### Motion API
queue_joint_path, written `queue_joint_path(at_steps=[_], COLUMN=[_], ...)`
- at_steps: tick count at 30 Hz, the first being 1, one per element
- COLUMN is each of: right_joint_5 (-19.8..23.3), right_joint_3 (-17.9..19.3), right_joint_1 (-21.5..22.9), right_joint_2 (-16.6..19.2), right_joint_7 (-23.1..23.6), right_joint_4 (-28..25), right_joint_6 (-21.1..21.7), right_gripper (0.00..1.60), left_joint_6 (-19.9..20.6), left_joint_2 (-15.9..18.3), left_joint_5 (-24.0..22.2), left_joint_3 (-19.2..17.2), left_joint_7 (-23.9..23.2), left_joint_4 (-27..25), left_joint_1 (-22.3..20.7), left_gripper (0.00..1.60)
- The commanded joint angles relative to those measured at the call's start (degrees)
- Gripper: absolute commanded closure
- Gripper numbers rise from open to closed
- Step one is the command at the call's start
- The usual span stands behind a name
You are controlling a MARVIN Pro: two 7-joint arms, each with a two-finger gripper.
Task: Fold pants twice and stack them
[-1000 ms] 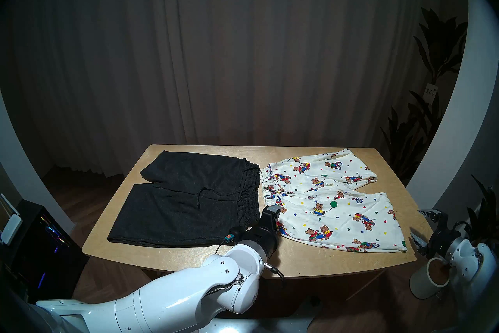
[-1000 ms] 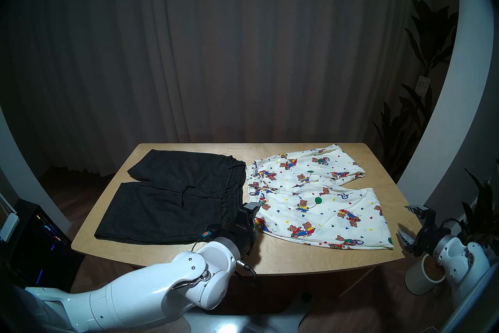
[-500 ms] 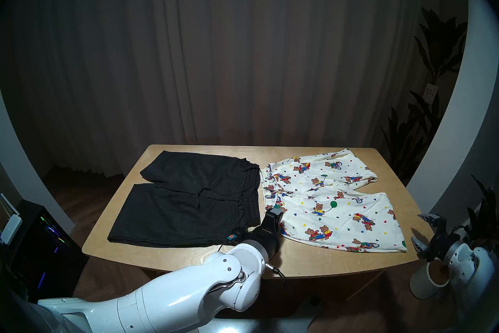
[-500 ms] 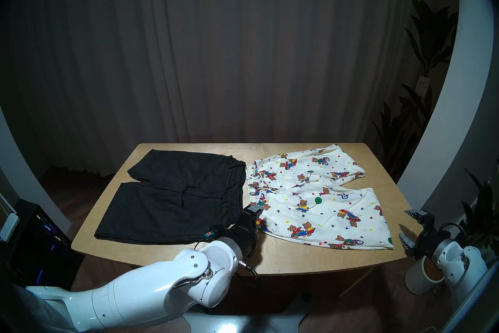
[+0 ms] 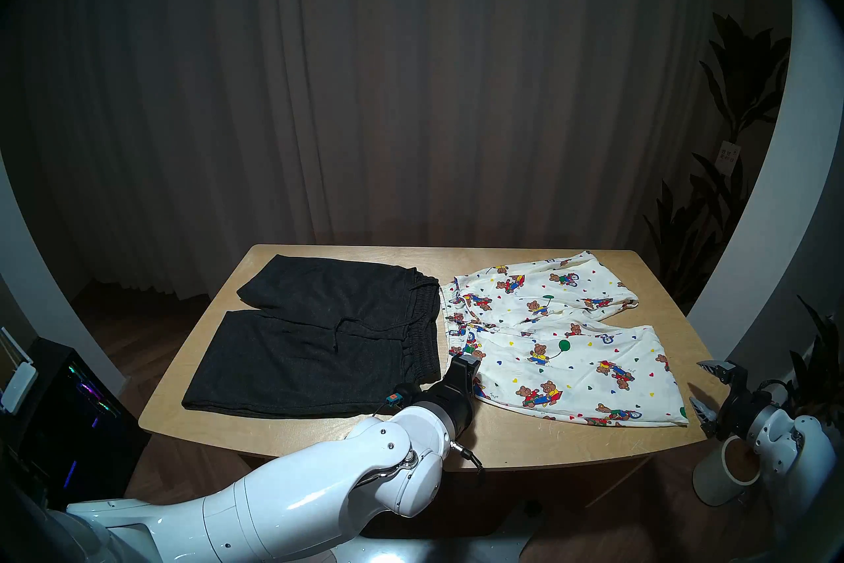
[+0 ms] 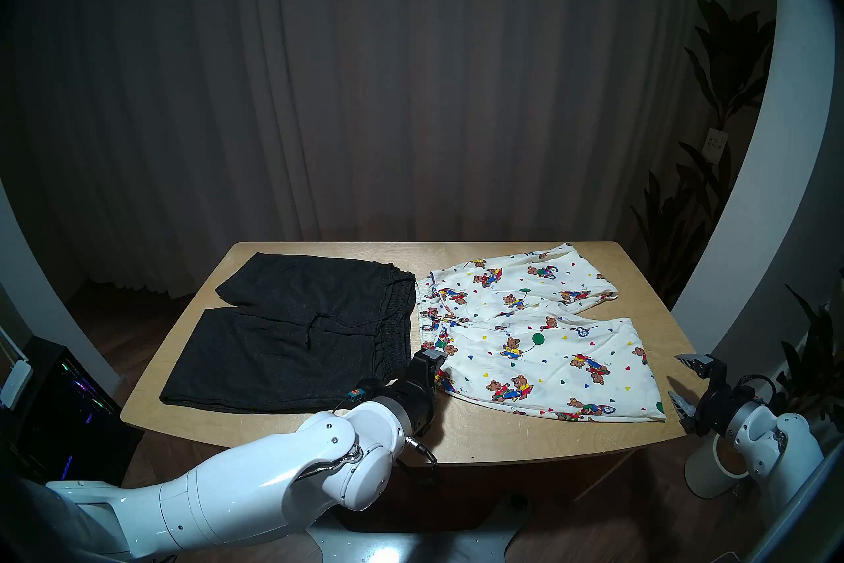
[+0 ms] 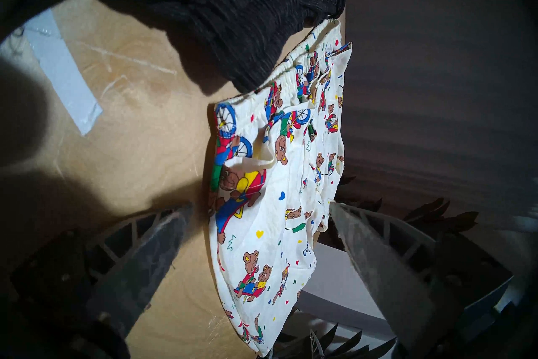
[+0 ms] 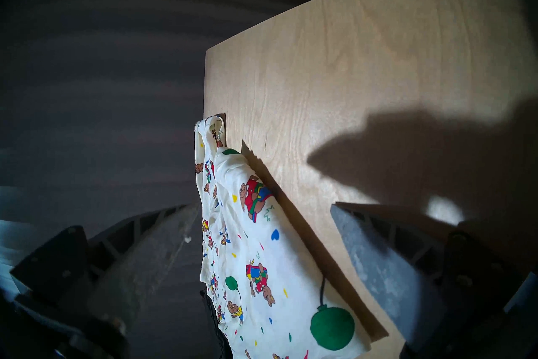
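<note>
Charcoal-black pants [image 5: 310,333] lie flat on the left half of the wooden table [image 5: 525,434], waistband toward the middle. Cream teddy-bear pants [image 5: 561,338] lie flat on the right half, waistband against the black one. My left gripper [image 5: 468,365] is open at the near waistband corner of the cream pants [image 7: 262,189]; in the left wrist view its fingers [image 7: 151,250] stand on either side of that corner. My right gripper [image 5: 705,386] is open, just off the table's right front edge, facing the near hem corner of the cream pants [image 8: 256,262].
A white open pot or bin stands on the floor under my right wrist. Dark plants [image 5: 730,100] fill the right side, and a black computer case [image 5: 68,411] stands at the left. A strip of grey tape [image 7: 64,73] is stuck on the table.
My left gripper has edged right and slightly nearer, onto the cream waistband corner. My right gripper has drifted left toward the table's edge. Both pairs of pants lie unmoved.
</note>
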Motion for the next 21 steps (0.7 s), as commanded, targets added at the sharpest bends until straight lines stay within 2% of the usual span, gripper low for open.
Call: queue_joint_path(at_steps=[1, 8, 14, 21], right_joint_5=[-0.7, -1.7, -2.6, -2.7], right_joint_3=[1.2, 1.9, 1.5, 0.9], right_joint_1=[-2.0, -3.1, -2.7, -2.2], right_joint_2=[2.2, 2.6, 2.4, 2.1], right_joint_7=[0.9, 1.6, 1.8, 1.6], right_joint_4=[-0.7, -1.0, -0.9, -2.2], right_joint_6=[3.5, 6.1, 6.5, 7.2], right_gripper=[0.00, 0.00, 0.00, 0.00], left_joint_6=[0.5, 2.3, 4.5, 8.7], left_joint_2=[-0.3, 0.7, 1.2, 1.9], left_joint_5=[0.2, 0.6, 0.4, -0.7], left_joint_3=[-0.4, -0.2, -0.6, -1.1], left_joint_7=[0.7, 1.8, 1.4, 1.8], left_joint_4=[-1.2, -1.3, -0.4, 0.8], left_joint_1=[-1.5, -1.7, -2.3, -3.8], left_gripper=[0.00, 0.00, 0.00, 0.00])
